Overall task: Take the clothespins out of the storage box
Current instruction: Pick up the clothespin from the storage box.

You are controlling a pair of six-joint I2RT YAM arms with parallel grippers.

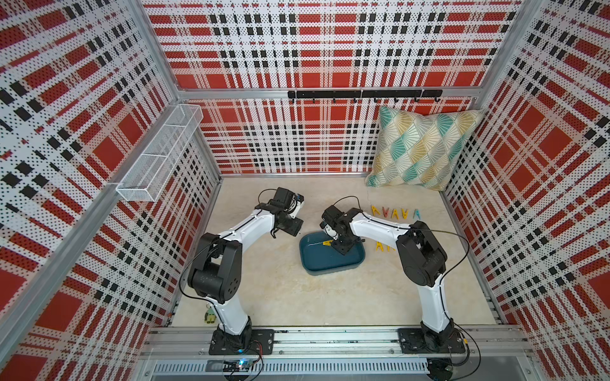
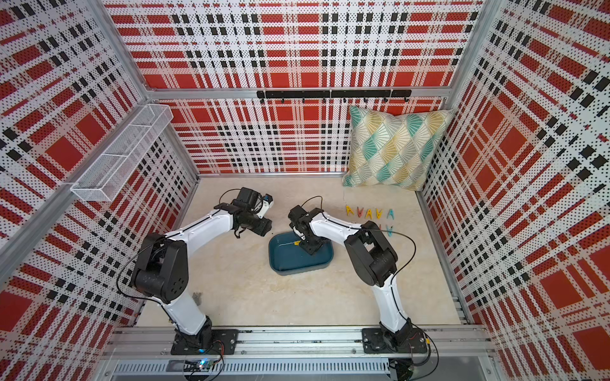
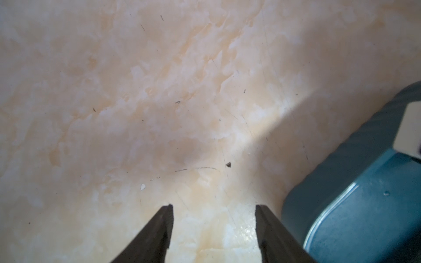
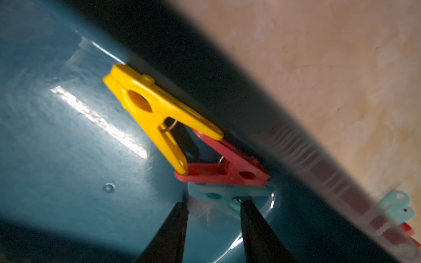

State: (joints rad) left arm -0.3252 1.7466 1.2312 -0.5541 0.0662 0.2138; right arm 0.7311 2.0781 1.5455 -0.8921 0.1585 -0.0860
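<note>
Around me stand red, black and white plaid perforated walls, with a white wire mesh basket (image 1: 161, 151) hung on the left one, a black hook rail (image 1: 363, 94) across the back, and a teal and mustard fan-patterned cushion (image 1: 425, 151) propped in the far right corner of the beige marbled tabletop (image 1: 297, 297). A row of yellow, red and light blue plastic pegs (image 1: 394, 213) lies on the table in front of the cushion, and a few more (image 1: 383, 246) lie just beside the box, partly hidden behind my right arm. The shallow dark teal plastic storage box (image 1: 317, 260) sits mid-table between my arms. My left gripper (image 3: 214, 206) hangs over bare table just beside the box's outer wall, jaws apart and empty. My right gripper (image 4: 213, 205) is down inside the box, jaws apart, holding nothing. Three pegs lie along the foot of the box wall, which crowds them on one side: a yellow clothespin (image 4: 157, 113) farthest from my tips, its handles overlapping a red clothespin (image 4: 227, 168), and a light blue clothespin (image 4: 218, 195) under the red one. The light blue one lies right at my fingertips (image 4: 246, 209), partly in the gap between them; I cannot tell whether I touch it
</note>
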